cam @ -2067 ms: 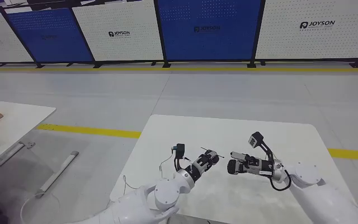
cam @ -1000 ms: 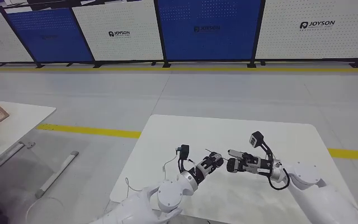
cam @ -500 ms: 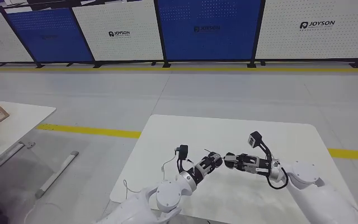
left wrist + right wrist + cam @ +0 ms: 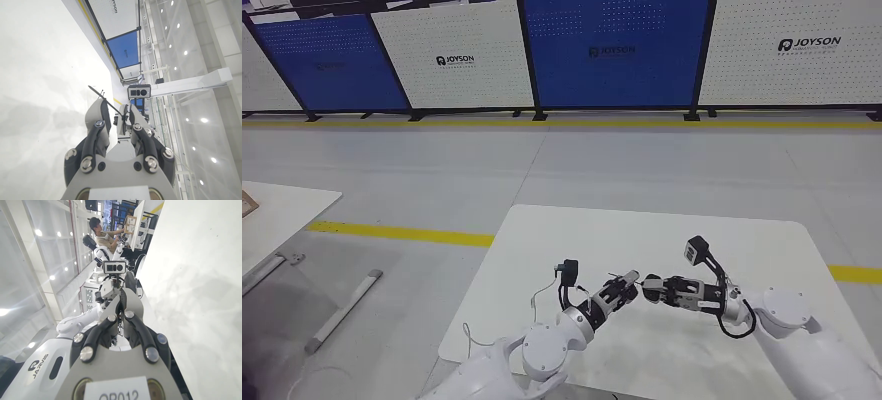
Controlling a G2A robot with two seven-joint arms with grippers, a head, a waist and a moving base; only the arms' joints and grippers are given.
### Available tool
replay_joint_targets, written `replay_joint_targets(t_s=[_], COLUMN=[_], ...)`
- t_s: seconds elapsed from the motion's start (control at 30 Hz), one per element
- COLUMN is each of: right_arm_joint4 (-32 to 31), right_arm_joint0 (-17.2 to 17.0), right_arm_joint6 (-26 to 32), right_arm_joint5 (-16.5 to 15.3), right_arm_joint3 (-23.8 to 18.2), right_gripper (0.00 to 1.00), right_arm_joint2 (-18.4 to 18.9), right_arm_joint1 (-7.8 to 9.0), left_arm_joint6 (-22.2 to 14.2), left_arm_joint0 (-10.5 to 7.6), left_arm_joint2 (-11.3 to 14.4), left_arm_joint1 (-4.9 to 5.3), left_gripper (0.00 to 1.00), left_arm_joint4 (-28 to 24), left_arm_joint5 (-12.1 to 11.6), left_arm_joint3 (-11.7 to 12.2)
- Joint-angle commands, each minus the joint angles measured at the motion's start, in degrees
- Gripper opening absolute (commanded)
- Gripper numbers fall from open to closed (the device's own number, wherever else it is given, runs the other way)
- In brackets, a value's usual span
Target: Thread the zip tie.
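Over the near half of the white table (image 4: 572, 240), the two arms come in nose to nose. The left arm reaches in from the near left, the right arm from the near right, and their tips are almost touching at the middle.

The right gripper (image 4: 650, 288) has its fingers (image 4: 130, 298) pressed tight together. It is pinching one end of the zip tie (image 4: 98, 94), a thin black strap. From the left wrist camera you can see that strap run out of those closed tips and slant across the tip of one finger (image 4: 103, 111) of the left gripper (image 4: 630, 284). Its pointed tail pokes free beyond it, out over the table. From above, the same tail shows as a fine dark line sticking out to the far left of the left gripper.

That left gripper is parted to a small gap, with its two pads clearly apart. The right gripper's closed tips sit in line with that gap, just beyond it. The strap touches or passes right beside one pad, and I cannot tell which. The other pad is apart from it.

A second white table (image 4: 272, 215) juts in at the left edge. A yellow floor line (image 4: 402, 234) runs behind both tables, and a row of blue and white panels (image 4: 617, 50) stands along the far side.
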Motion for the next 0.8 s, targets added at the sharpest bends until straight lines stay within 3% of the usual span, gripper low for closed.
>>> replay_joint_targets(t_s=[0.0, 0.2, 0.33, 0.5, 0.6, 0.67, 0.77], right_arm_joint4=[0.26, 0.26, 0.26, 1.22, 0.20, 0.01, 0.06], right_arm_joint0=[-0.06, -0.06, -0.06, -1.24, -1.16, -0.91, -0.83], right_arm_joint6=[0.19, 0.19, 0.19, 2.62, 3.90, 3.79, 3.74], right_arm_joint5=[0.11, 0.11, 0.11, 0.48, 2.27, 3.99, 4.04], right_arm_joint3=[0.05, 0.05, 0.05, -1.02, -0.62, -0.47, -0.57], right_gripper=[0.00, 0.00, 0.00, 0.00, 0.00, 0.00, 0.00], right_arm_joint2=[0.18, 0.18, 0.18, 0.93, 1.28, 1.19, 1.21], right_arm_joint1=[-0.01, -0.01, -0.01, 0.16, 0.31, 0.22, 0.16], left_arm_joint6=[0.00, -0.07, -4.24, -14.92, -18.86, -19.22, -19.22], left_arm_joint0=[0.00, 0.29, 0.89, 2.55, 3.61, 3.85, 3.85], left_arm_joint2=[0.00, -0.34, -2.81, -7.04, -8.45, -8.58, -8.58], left_arm_joint1=[0.00, -0.07, 0.16, 1.29, 1.90, 1.99, 1.99], left_gripper=[1.00, 1.00, 1.00, 1.00, 1.00, 1.00, 1.00], left_arm_joint4=[0.00, -0.55, -2.86, -4.95, -3.02, -2.44, -2.44], left_arm_joint5=[0.00, -0.63, -2.16, -6.22, -6.13, -5.93, -5.93], left_arm_joint3=[0.00, 0.21, 2.19, 4.52, 4.64, 4.49, 4.49])
